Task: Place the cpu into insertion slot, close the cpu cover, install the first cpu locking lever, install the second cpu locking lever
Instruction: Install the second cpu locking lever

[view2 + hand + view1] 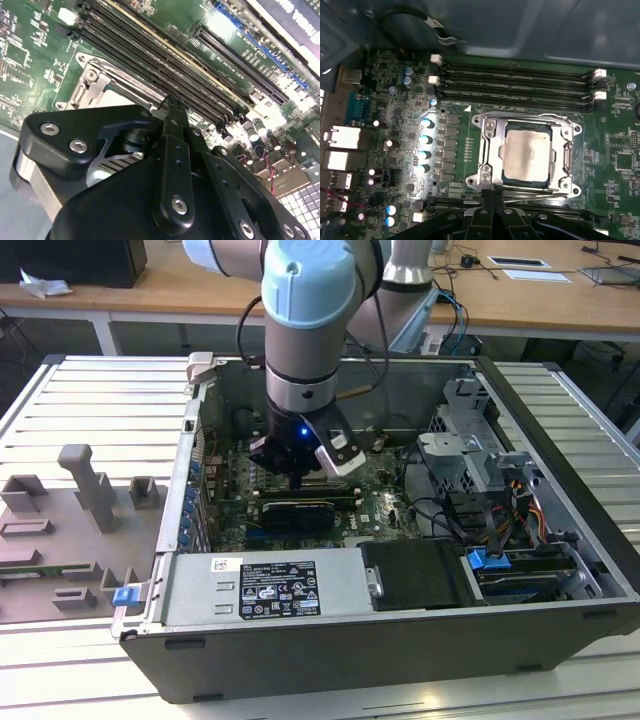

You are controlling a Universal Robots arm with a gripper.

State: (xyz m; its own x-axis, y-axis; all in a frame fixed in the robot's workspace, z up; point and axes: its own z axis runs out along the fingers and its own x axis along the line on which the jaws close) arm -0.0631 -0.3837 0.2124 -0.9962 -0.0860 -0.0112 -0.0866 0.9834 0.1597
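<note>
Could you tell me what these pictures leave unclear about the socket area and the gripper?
- Insertion slot contacts: covered by the cpu and the cpu cover in the first wrist view.
- The same slot in the exterior view: blocked by the arm's wrist and the gripper.
- Locking levers' state: not visible in the exterior view.
- Most of the socket in the second wrist view: hidden behind the gripper body.

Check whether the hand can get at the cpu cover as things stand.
Probably yes: the hand sits at the edge of the cpu cover, which lies closed around the cpu, with nothing between them.
</note>
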